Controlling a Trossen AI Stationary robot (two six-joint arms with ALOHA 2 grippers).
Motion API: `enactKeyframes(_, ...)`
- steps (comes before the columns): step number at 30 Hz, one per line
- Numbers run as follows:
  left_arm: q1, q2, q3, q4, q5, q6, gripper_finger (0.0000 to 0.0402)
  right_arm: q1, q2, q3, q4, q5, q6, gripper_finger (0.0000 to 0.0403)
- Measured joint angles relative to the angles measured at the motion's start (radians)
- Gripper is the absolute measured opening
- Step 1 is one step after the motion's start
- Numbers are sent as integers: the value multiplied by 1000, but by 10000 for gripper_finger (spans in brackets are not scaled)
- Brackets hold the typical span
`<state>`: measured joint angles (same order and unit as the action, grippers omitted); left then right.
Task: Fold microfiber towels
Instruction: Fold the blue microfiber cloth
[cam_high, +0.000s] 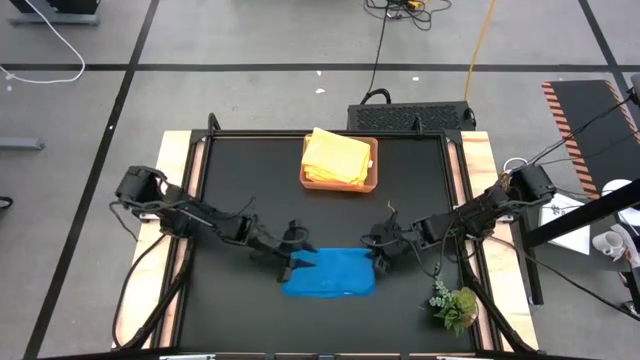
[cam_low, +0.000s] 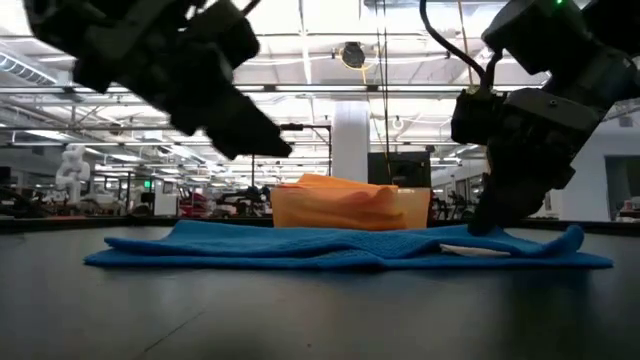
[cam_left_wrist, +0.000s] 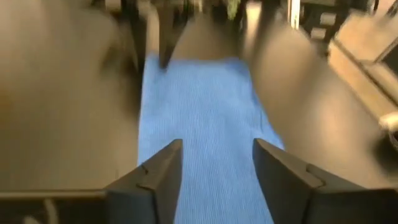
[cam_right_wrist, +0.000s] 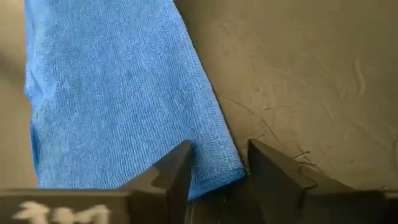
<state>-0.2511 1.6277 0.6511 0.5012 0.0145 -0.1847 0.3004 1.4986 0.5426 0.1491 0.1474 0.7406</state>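
Note:
A blue microfiber towel (cam_high: 332, 274) lies folded into a flat band near the table's front edge. My left gripper (cam_high: 292, 266) is open at the towel's left end and stands raised above it in the low view (cam_low: 235, 120). Its wrist view looks along the towel (cam_left_wrist: 199, 112) between its fingers. My right gripper (cam_high: 380, 262) is open at the towel's right end. Its fingers slant down on either side of the towel's far right corner (cam_right_wrist: 227, 168). More towels, yellow on orange (cam_high: 336, 158), lie stacked in the brown tray (cam_high: 372, 178) at the far middle. My right gripper has its open fingers (cam_low: 488, 222) down at the blue towel's far right corner (cam_right_wrist: 231, 169), slanting from above and from the table's right. The corner lies flat on the table between them. I cannot tell whether a finger touches it.
A small green plant sprig (cam_high: 455, 305) lies at the near right, close to the towel's right end. Bare black tabletop (cam_high: 250, 190) stretches between the towel and the tray. The table's wooden side rails (cam_high: 172, 160) run along left and right.

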Motion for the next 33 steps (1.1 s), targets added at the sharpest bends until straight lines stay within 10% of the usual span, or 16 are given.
enactKeyframes(9, 118, 229, 225, 1, 132, -1, 242, 0, -25, 2, 46, 6, -112, 9)
enactKeyframes(22, 225, 459, 608, -189, 309, -3, 251, 6, -123, 17, 44, 29, -219, 2)
enactKeyframes(33, 251, 507, 645, -268, 351, -8, 213, 9, -159, 18, 54, 35, -256, 1)
